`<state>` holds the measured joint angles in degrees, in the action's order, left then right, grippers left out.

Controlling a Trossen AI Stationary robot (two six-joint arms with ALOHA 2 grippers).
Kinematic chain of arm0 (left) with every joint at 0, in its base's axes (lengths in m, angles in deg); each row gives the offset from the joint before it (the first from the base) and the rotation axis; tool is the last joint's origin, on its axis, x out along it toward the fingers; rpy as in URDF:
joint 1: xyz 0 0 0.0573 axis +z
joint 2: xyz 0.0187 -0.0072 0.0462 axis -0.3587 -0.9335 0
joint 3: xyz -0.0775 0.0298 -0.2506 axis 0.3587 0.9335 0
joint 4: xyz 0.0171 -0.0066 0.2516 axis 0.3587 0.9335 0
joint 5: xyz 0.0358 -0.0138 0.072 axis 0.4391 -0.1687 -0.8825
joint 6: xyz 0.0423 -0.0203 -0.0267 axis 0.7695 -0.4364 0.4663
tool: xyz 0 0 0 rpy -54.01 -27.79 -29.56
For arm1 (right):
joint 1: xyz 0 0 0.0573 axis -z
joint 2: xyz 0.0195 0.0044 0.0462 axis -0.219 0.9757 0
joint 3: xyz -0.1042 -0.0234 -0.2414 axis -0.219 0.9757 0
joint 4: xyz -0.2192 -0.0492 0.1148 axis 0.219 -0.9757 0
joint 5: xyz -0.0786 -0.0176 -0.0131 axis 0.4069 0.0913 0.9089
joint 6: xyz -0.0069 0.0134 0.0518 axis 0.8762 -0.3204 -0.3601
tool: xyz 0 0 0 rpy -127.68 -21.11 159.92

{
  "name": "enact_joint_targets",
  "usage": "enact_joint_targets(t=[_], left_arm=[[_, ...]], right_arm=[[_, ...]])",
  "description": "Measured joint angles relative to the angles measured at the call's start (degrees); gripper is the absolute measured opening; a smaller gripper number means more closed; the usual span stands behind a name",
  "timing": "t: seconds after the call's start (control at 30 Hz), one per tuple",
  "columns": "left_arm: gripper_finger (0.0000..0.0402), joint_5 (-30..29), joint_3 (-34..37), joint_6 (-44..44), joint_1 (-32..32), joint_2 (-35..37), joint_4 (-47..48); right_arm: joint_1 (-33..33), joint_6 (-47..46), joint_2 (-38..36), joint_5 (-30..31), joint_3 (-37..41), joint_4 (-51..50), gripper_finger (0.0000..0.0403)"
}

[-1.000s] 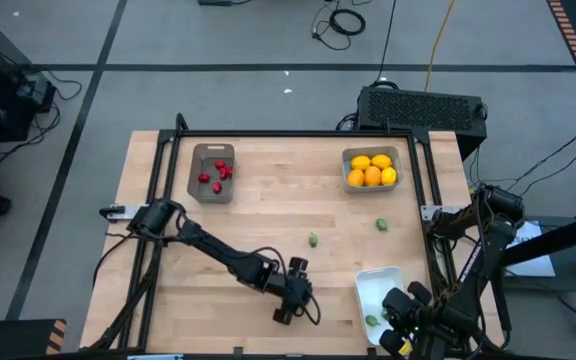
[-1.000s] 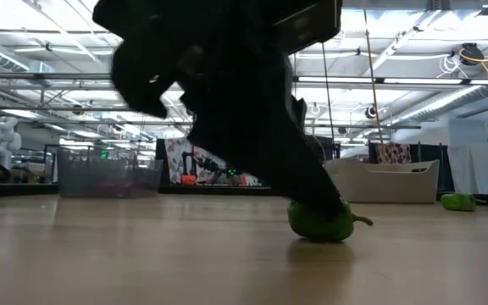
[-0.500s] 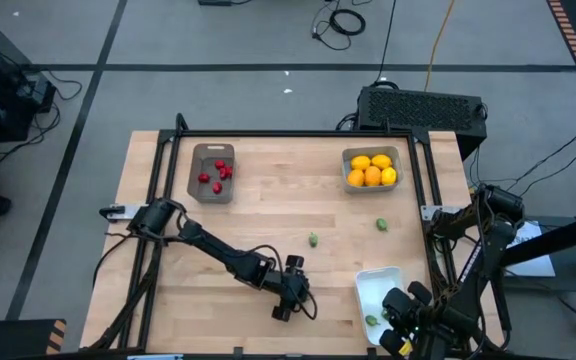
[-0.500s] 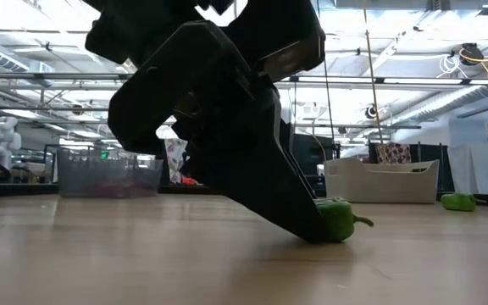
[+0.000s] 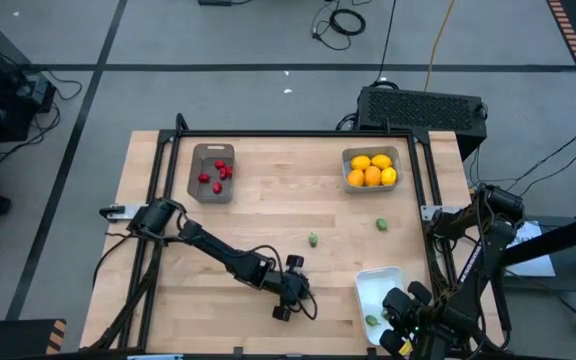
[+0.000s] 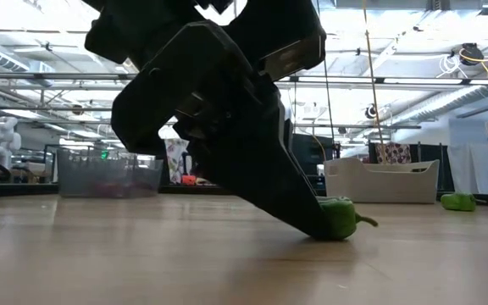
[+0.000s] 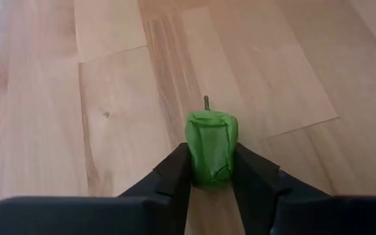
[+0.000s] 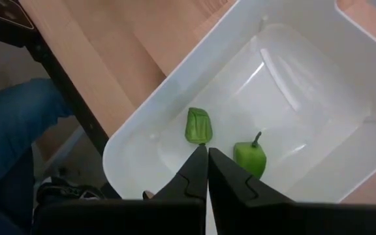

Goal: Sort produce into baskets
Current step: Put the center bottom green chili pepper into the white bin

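Green pepper [image 7: 211,145] between left end effector [image 7: 212,171] fingers

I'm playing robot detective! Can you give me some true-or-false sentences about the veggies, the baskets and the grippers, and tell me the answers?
1. The left gripper is squeezing a green pepper on the table. True.
2. The white basket holds two green pieces. True.
3. The citrus fruits sit in the brown-grey basket. False: that basket holds red pieces; the citrus sits in the grey-blue basket.
4. The right gripper is wide open. False: it is shut, above the white basket.
5. All green pieces are sorted. False: two loose green pieces lie mid-table.
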<state>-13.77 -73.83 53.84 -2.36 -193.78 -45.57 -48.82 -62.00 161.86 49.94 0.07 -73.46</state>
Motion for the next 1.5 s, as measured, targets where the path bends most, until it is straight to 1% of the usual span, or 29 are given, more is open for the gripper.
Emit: enact_joint_targets(t=[0.1, 0.2, 0.47, 0.57, 0.67, 0.77, 0.87, 0.97, 1.13, 1.2, 1.33, 1.4, 1.5], left_arm=[[0.0093, -0.06, 0.00, 0.02, 0.00, 0.00, -0.09], [0.0090, -0.08, 0.00, 0.13, -0.01, -0.04, -1.75], [0.0089, -0.06, 0.00, 2.03, -0.20, -0.04, -14.51], [0.0089, 0.12, 0.00, 3.04, 0.08, -0.04, -20.91], [0.0089, 2.31, -0.19, 3.11, 0.56, -0.04, -25.17], [0.0089, 4.31, -1.44, 3.15, 1.05, -0.07, -24.39], [0.0089, 5.83, -3.50, 3.69, 1.36, -0.55, -24.39], [0.0089, 5.97, -5.68, 5.83, 1.68, -0.58, -24.52], [0.0089, 6.84, -10.26, 6.12, 3.81, -1.92, -24.70], [0.0089, 8.95, -12.57, 5.99, 4.85, -3.96, -23.26], [0.0089, 13.14, -20.42, 4.98, 5.90, -9.95, -19.43], [0.0089, 13.90, -24.71, 4.69, 6.24, -12.71, -18.63], [0.0089, 13.93, -28.53, 4.65, 6.66, -14.81, -17.26]], right_arm=[[0.00, 0.01, 0.00, 0.00, 0.00, 0.00, 0.0004], [0.00, 0.01, 0.00, 0.00, 0.00, 0.00, 0.0004], [0.01, 0.01, 0.00, 0.02, 0.00, -0.03, 0.0004], [0.00, 0.01, -0.02, 0.02, 0.00, -0.32, 0.0004], [0.00, 0.01, -0.02, 0.00, 0.00, -0.79, 0.0004], [0.02, 0.01, -0.02, 0.02, 0.00, -1.39, 0.0004], [0.02, 0.21, -0.02, 0.02, 0.00, -1.91, 0.0004], [0.13, 0.21, -0.04, 0.00, -0.02, -2.58, 0.0004], [0.33, 1.16, -0.44, -0.08, -0.04, -2.97, 0.0004], [0.33, 1.44, -1.10, -0.07, -0.02, -3.09, 0.0004], [0.33, 1.48, -2.51, -0.02, -0.07, -4.30, 0.0004], [0.33, 1.48, -3.03, -0.02, -0.07, -4.92, 0.0004], [0.33, 1.48, -3.24, -0.03, -0.07, -5.55, 0.0004]])
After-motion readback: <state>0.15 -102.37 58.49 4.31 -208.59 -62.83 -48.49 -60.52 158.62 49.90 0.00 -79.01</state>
